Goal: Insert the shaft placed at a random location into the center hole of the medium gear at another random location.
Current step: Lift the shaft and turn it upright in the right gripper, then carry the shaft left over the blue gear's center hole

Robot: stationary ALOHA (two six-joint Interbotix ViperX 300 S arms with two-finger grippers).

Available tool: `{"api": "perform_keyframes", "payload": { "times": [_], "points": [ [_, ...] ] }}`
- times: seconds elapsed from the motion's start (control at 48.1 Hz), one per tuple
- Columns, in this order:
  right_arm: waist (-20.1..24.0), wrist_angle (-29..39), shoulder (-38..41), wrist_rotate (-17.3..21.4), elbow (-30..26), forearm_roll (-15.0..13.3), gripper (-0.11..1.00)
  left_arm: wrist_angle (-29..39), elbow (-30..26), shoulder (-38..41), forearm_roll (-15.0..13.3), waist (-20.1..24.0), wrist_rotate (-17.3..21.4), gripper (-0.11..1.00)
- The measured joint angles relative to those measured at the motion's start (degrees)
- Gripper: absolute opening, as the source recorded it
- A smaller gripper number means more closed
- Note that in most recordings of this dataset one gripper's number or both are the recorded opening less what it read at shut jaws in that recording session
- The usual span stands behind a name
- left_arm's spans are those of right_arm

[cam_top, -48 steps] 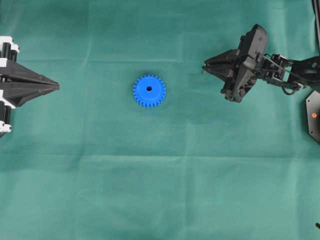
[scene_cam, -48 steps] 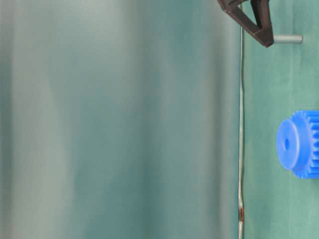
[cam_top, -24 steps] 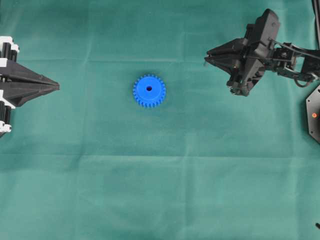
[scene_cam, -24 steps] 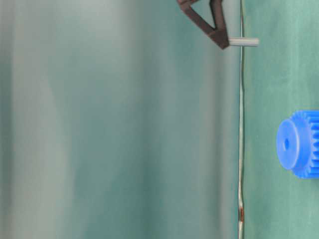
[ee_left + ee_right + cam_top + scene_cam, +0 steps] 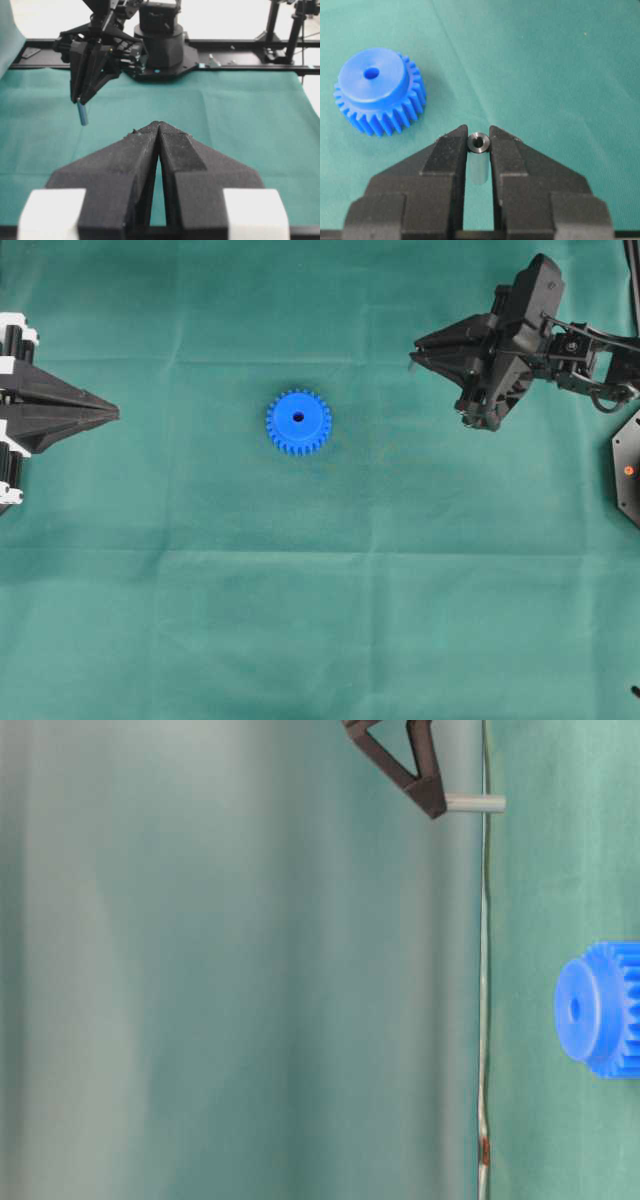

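The medium gear (image 5: 298, 422) is bright blue and lies flat on the green cloth, its center hole (image 5: 298, 417) facing up and empty. It also shows in the table-level view (image 5: 600, 1008) and the right wrist view (image 5: 377, 90). My right gripper (image 5: 415, 352) is shut on the shaft (image 5: 479, 142), a small silvery pin held upright between the fingertips. The shaft (image 5: 475, 804) hangs clear above the cloth, well to the right of the gear in the overhead view. My left gripper (image 5: 115, 414) is shut and empty at the left edge.
A black base plate (image 5: 628, 465) with a red dot sits at the right edge. The right arm's base (image 5: 160, 45) and a black frame stand at the far end of the cloth. Faint creases cross the cloth.
My right gripper has risen off the cloth with the shaft in it. The gear and the left gripper have not moved.
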Motion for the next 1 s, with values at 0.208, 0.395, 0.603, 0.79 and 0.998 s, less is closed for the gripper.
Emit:
{"api": "perform_keyframes", "payload": {
  "times": [0.208,0.395,0.603,0.79,0.998],
  "points": [
    [2.29,0.00,3.34,0.00,-3.16,0.00,0.14,0.00,0.00,0.00,0.00,0.00,-0.09,0.00],
    [4.39,0.09,7.29,0.00,-7.47,0.35,0.14,0.00,0.00,0.09,0.00,0.00,-0.18,0.00],
    [6.94,0.09,12.13,0.00,-13.62,0.53,0.14,0.00,0.00,0.09,0.00,0.00,-0.18,0.00],
    [8.35,0.70,15.38,0.09,-18.11,0.62,0.14,0.00,0.00,0.09,0.00,0.00,-0.18,0.00],
    [9.58,2.20,18.63,0.09,-22.15,0.62,0.14,0.00,0.00,0.09,0.00,0.00,-0.18,0.00]
  ]
}}
